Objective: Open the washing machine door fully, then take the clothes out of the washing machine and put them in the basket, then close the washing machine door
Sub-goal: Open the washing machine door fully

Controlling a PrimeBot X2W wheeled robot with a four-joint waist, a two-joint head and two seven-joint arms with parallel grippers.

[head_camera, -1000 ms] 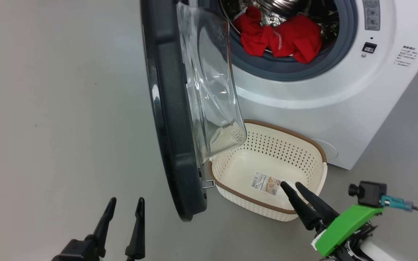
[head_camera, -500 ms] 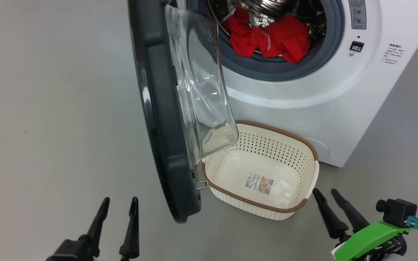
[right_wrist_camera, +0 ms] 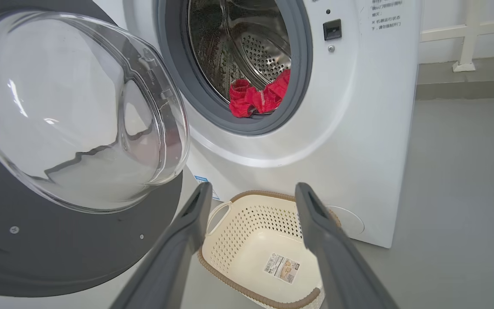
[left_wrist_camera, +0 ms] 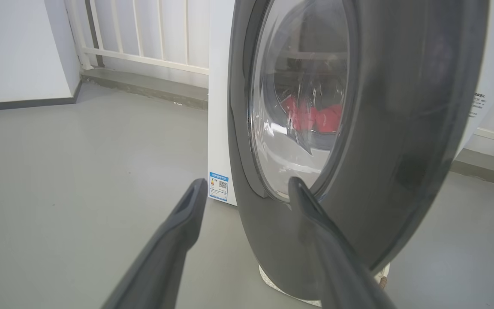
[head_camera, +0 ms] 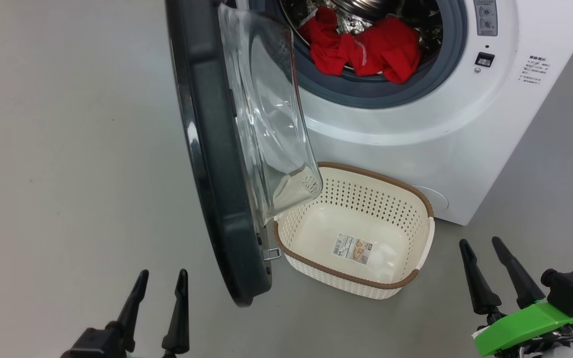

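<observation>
grey floor [head_camera: 57,149] stretches wide and open to the left of the washing machine [head_camera: 416,149]. the washing machine door [head_camera: 207,149] stands swung out, seen edge-on, with its glass bulge hanging over the left rim of the basket [head_camera: 418,196]. the basket sits on the floor close in front of the machine. the clothes [head_camera: 366,49] lie heaped at the drum's mouth on the grey ring. the left pincer [head_camera: 163,272] hovers left of the door's lower edge, fingers apart. the right pincer [head_camera: 479,241], fingers apart too, hangs over floor off the basket's right side.
</observation>
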